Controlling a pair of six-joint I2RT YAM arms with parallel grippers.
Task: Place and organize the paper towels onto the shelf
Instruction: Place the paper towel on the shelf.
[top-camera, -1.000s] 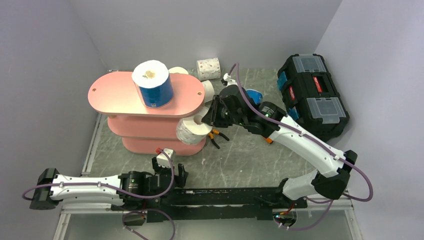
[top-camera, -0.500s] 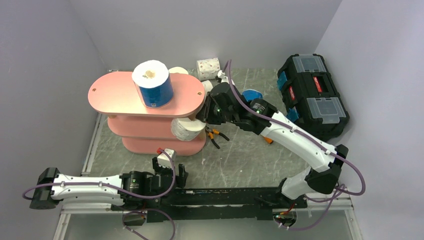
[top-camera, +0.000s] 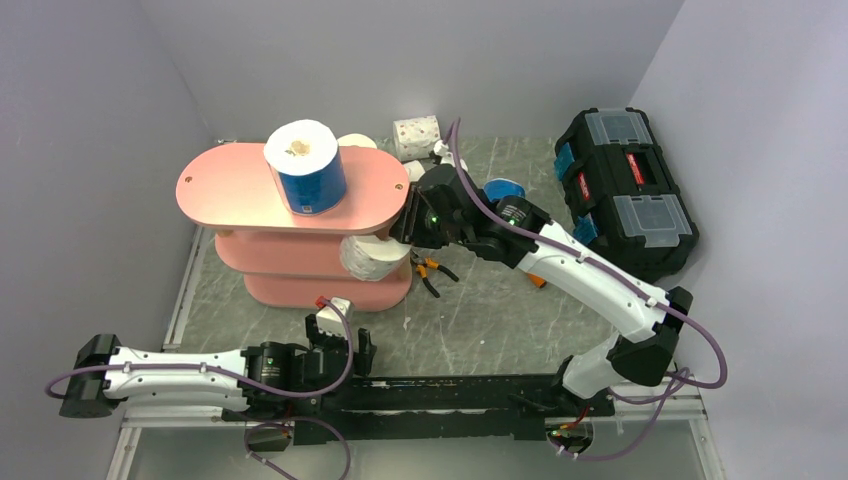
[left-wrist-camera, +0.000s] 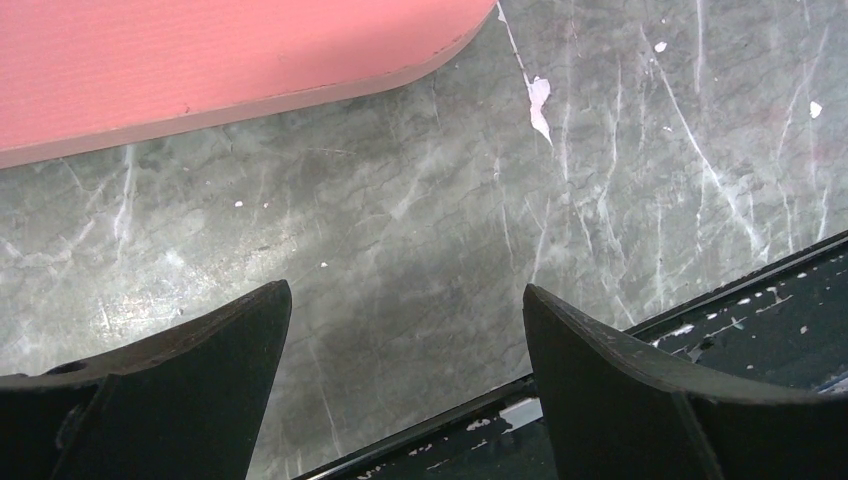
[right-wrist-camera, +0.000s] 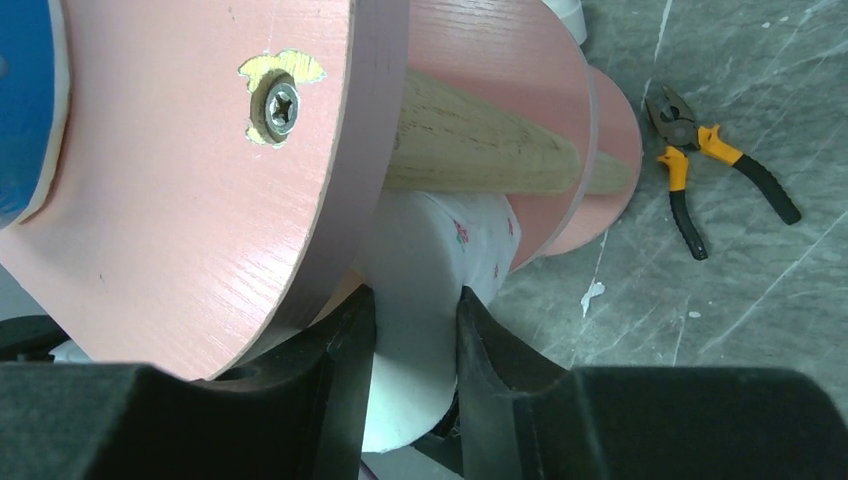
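Observation:
The pink three-tier shelf (top-camera: 230, 190) stands at the left. A blue-wrapped paper towel roll (top-camera: 308, 180) stands upright on its top board. My right gripper (top-camera: 400, 235) is at the shelf's right end, its jaws pressed on both sides of a white pink-speckled roll (top-camera: 365, 258) that sits partly under the top board. In the right wrist view that roll (right-wrist-camera: 430, 270) fills the gap of the gripper (right-wrist-camera: 415, 300), beside a wooden post (right-wrist-camera: 470, 150). My left gripper (top-camera: 340, 338) hovers open and holding nothing over the table in front of the shelf (left-wrist-camera: 200, 60).
A speckled roll (top-camera: 417, 136) and a white roll (top-camera: 356, 142) lie behind the shelf. A blue roll (top-camera: 505, 188) shows behind the right arm. Orange-handled pliers (top-camera: 432, 272) lie on the table near the shelf's right end. A black toolbox (top-camera: 625, 190) stands at the right.
My right gripper has moved left with the speckled roll, carrying it further in under the shelf's top board. The left arm has not moved.

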